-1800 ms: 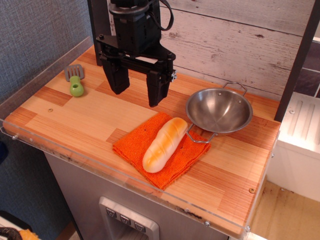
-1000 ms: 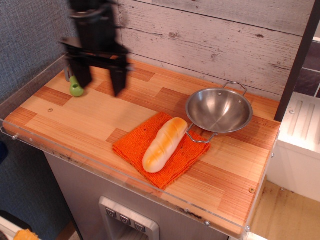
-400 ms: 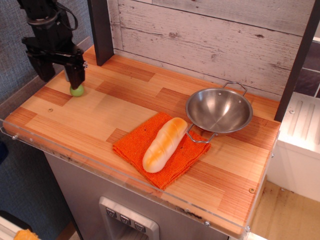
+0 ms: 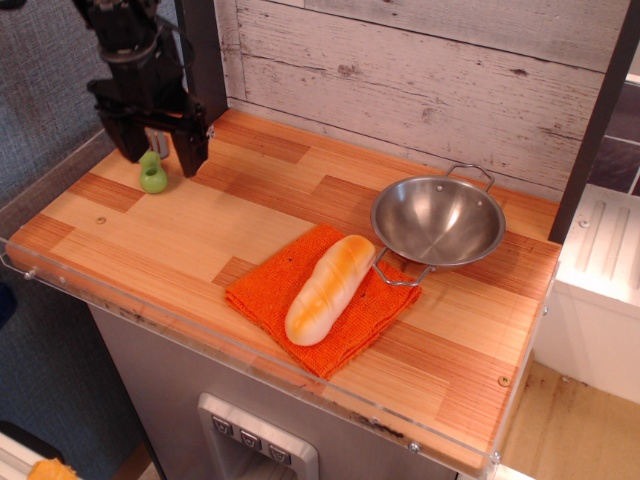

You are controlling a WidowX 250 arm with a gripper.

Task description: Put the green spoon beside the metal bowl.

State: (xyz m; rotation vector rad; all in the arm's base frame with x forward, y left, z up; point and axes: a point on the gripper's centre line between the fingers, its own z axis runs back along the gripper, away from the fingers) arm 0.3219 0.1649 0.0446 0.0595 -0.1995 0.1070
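Note:
The green spoon (image 4: 152, 175) lies at the far left of the wooden counter; its lime-green handle shows and its grey head is mostly hidden behind my gripper. My gripper (image 4: 160, 152) is open, its two black fingers spread either side of the spoon's upper part, just above it. The metal bowl (image 4: 438, 220) with two wire loop handles stands empty at the right, far from the spoon.
A bread roll (image 4: 330, 288) lies on an orange cloth (image 4: 270, 292) at the middle front, touching the bowl's near handle. A dark post (image 4: 204, 55) stands behind the gripper by the plank wall. A clear guard (image 4: 200, 335) edges the counter front.
The gripper swept left from the counter's middle to beyond the spoon, then came back right; it now stands over the spoon. The spoon, bowl and roll have not moved.

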